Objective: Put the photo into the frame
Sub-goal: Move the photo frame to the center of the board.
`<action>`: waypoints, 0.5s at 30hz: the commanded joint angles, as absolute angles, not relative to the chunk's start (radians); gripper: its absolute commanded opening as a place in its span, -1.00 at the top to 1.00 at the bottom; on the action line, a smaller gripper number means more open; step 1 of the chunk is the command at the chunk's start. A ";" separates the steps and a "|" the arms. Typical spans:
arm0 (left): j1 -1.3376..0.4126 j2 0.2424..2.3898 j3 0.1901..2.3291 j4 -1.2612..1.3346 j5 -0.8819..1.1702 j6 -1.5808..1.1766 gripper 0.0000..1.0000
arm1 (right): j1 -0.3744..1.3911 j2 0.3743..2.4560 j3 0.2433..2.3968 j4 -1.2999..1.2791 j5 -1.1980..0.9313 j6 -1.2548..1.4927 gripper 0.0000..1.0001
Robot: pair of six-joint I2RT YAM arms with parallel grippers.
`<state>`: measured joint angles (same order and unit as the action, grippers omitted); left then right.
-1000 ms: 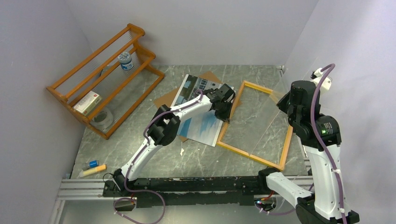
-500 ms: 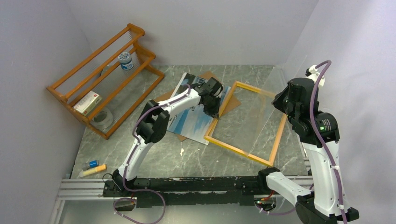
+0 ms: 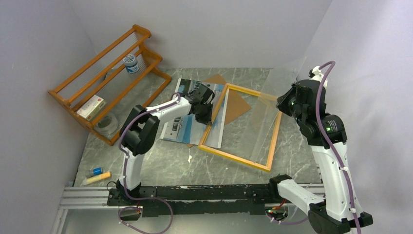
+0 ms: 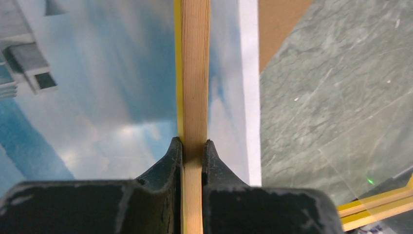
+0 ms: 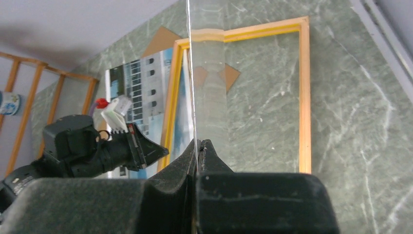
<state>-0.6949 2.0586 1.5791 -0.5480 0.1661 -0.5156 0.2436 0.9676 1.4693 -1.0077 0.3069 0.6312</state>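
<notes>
Your left jaws are clamping the left long rail of the frame (image 3: 234, 158), which is sitting mid-bench (image 3: 160, 165) with its long axis running from the far wall toward you, the near end swinging slightly left. That rail is crossing the right part of the photo (image 3: 182, 129), which is lying picture-up with the same lean, partly on a brown panel (image 3: 236, 102). Your right jaws are pinching together on a clear pane (image 3: 265, 122), holding it tilted above the frame's right side.
</notes>
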 commanded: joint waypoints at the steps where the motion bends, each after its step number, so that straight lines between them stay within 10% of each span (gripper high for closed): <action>1: -0.690 1.953 1.499 -0.404 0.100 -0.528 0.95 | 0.242 0.981 1.491 -0.858 0.209 0.629 1.00; 11: -0.686 1.906 1.411 -0.363 0.006 -0.532 0.95 | 0.242 1.066 1.479 -0.635 -0.017 0.726 1.00; 15: -0.668 1.882 1.405 -0.382 0.038 -0.536 0.42 | 0.243 1.102 1.476 -0.591 -0.083 0.756 1.00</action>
